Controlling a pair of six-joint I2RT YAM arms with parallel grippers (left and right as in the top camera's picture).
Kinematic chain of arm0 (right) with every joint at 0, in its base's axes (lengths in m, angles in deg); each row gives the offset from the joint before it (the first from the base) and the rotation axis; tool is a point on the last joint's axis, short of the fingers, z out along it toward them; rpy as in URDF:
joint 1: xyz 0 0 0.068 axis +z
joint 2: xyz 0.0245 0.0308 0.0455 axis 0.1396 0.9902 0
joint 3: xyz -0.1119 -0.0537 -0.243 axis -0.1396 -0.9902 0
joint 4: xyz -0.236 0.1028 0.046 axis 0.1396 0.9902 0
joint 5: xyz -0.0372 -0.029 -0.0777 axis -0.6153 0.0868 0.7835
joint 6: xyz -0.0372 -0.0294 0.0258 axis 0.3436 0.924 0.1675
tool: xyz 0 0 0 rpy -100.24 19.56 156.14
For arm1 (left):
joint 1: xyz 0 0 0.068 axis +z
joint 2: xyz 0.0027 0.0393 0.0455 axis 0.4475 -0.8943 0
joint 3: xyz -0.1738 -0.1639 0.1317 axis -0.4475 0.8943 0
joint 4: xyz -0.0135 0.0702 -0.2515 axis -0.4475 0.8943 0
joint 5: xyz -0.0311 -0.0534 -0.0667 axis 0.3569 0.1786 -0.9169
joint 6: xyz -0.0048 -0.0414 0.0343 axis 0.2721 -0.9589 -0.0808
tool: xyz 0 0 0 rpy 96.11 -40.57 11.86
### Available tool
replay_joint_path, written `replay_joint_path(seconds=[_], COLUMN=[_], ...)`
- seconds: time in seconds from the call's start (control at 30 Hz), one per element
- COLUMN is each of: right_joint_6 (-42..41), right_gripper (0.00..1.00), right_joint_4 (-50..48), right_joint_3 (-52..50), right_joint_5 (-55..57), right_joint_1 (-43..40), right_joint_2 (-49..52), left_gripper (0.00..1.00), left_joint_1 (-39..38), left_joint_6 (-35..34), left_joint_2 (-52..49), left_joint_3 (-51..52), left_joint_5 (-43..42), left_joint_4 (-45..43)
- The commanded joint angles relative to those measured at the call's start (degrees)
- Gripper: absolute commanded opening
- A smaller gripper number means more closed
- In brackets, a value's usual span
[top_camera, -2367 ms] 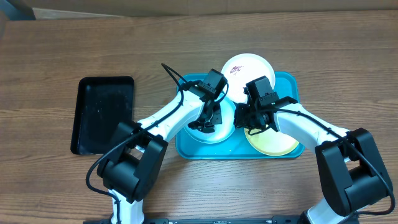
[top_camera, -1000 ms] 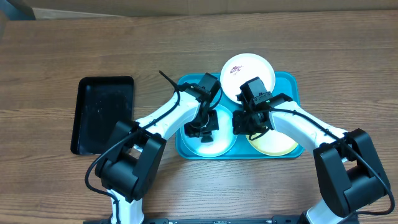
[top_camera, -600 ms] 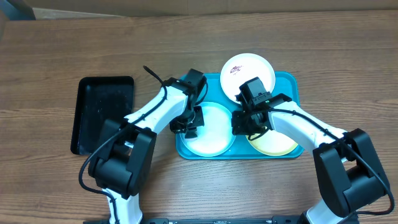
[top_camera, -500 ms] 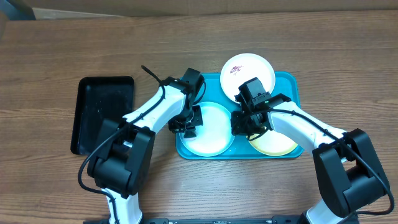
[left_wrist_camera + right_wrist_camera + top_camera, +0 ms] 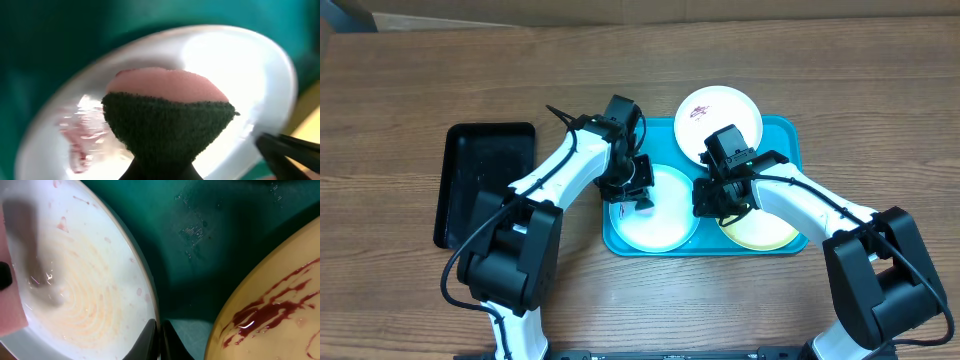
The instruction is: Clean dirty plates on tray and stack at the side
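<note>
Well, we found the left gripper low over the near-left part of the tray, its jaws clamped on a sponge of pink foam with a dark green scouring face. Right under that sponge lay a white plate, flat in the tray's near-left corner. The sponge hung over the plate's far-left part, and we could not tell whether it pressed on the surface. Faint reddish smears showed on the wet plate beside the sponge.

The right gripper sat at the opposite, right-hand rim of the same plate, fingers brought together on that rim. So the plate lay between the two grippers. Just to the right of those fingers, across a narrow strip of bare tray, lay the yellow-green plate with dark-red streaks on it — near the gripper, not touching it.

The other white plate lay at the tray's far edge, overhanging the rim, with a small red mark near its middle. A black tray lay on the wooden table, partly beneath the left arm
</note>
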Motion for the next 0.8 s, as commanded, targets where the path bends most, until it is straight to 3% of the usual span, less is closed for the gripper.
replay_joint_path(seconds=[0.0, 0.4, 0.77], right_joint_6=[-0.26, -0.26, -0.26], right_gripper=[0.04, 0.04, 0.04], right_joint_4=[0.15, 0.42, 0.52], right_joint_3=[0.92, 0.92, 0.92], right_joint_5=[1.16, 1.18, 1.18], right_joint_1=[-0.15, -0.15, -0.15], right_joint_2=[0.39, 0.42, 0.39], left_gripper=[0.04, 0.04, 0.07], left_joint_1=[-1.73, -4.07, -4.48], left_joint_6=[-2.32, -3.61, -4.81], left_joint_2=[-0.55, -0.66, -5.66], left_joint_3=[-0.83, -0.26, -0.26], left_joint_5=[-1.38, 6.84, 1.49], left_joint_4=[-1.18, -2.8, -2.16])
